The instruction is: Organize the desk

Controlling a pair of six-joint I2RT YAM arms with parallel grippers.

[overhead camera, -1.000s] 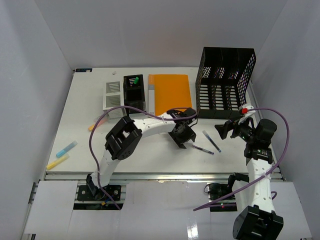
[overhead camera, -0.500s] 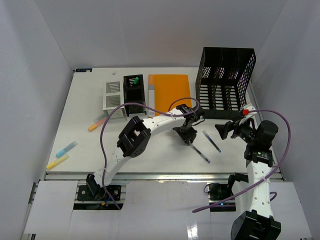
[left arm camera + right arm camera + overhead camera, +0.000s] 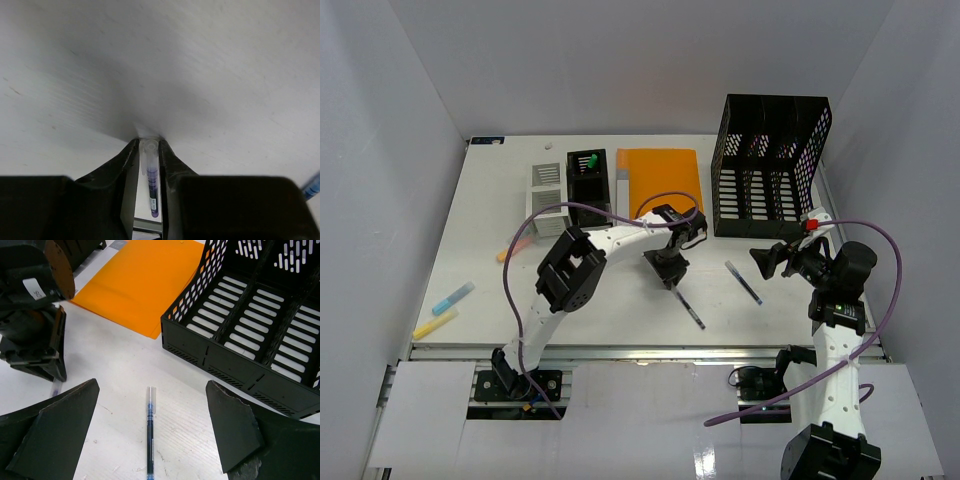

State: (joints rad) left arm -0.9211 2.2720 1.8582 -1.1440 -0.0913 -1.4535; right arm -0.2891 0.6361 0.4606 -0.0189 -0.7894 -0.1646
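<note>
desk surface under both arms, highlighters scattered far left. Left fingers clenched on purple pen, long axis in line with fingers, free end trailing toward front-right. Versus earlier frame: clamped pen carried leftward, further from blue pen. Blue pen seen lying flat just in front of black mesh rack, one end toward rack, framed between right fingers, spread wide, nothing held. So yeah, right arm judged nearer to it.
</note>
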